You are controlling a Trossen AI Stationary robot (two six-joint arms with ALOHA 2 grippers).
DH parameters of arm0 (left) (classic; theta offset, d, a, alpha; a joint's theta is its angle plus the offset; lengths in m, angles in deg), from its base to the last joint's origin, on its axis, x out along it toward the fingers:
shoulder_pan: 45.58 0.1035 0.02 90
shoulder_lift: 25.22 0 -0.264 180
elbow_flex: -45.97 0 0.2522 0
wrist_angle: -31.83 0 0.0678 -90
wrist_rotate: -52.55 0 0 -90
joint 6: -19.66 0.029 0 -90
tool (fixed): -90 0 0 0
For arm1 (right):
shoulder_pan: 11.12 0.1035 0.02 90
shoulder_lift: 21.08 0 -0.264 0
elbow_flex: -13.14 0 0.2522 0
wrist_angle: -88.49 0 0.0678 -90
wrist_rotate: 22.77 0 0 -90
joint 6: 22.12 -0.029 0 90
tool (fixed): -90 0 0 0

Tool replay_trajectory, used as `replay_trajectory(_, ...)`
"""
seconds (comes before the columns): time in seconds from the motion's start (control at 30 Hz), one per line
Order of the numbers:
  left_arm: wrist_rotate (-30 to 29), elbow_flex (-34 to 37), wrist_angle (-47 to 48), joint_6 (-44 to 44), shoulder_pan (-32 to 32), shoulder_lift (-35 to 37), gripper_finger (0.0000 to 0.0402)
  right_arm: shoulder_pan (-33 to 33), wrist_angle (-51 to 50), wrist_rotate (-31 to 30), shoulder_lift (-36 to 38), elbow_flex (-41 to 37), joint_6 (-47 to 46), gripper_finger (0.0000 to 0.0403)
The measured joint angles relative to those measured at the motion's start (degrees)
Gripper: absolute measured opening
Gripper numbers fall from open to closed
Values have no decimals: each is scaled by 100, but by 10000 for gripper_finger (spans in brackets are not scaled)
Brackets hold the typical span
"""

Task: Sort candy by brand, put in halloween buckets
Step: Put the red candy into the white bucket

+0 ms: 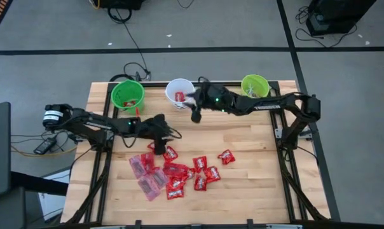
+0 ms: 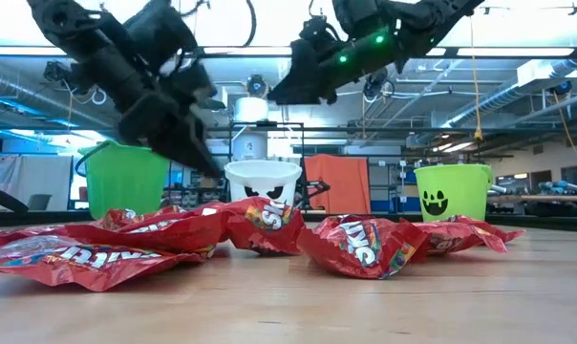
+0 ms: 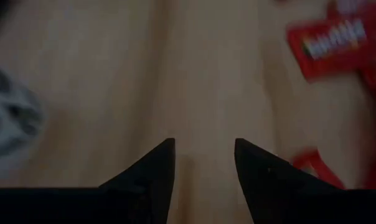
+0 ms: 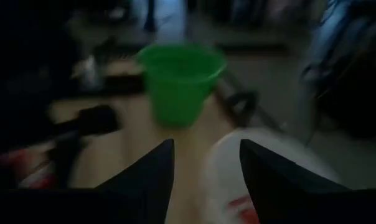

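Dark fingers of the left gripper point(image 1: 159, 147) were spread apart with nothing between them, held just above the top edge of the candy point(image 1: 176, 173) heaped mid-table. The right gripper point(image 1: 195, 114), likewise parted and empty, was held beside the white bucket point(image 1: 179, 91), set between two green buckets point(image 1: 127, 94) at the table's point(image 1: 255, 184) far edge.

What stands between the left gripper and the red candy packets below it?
Nothing visible. The left gripper, fingers open and empty, hangs over bare wood at the edge of the red candy packets. The right gripper is off by the white bucket.
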Motion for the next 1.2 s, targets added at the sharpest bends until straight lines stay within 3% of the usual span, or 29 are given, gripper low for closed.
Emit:
replay_trajectory(0.2,1044,9,889,-278,0,-481,173,486,-1091,-39,35,-1,-141,188)
replay_trajectory(0.43,1405,1,858,-184,0,-831,173,839,-1273,-188,24,-4,-150,188)
replay_trajectory(0.6,1403,-16,452,258,4,-1108,152,956,-1302,-186,24,-4,-276,187)
replay_trajectory(0.87,592,-79,470,136,241,-994,10,1237,-2012,-76,22,-34,-610,178)
replay_trajectory(1.03,539,-112,-324,-347,347,-780,11,1420,-1330,443,18,-502,-501,176)
replay_trajectory(1.2,541,-119,-1007,-756,364,-791,5,1557,-152,335,14,-1070,-323,183)
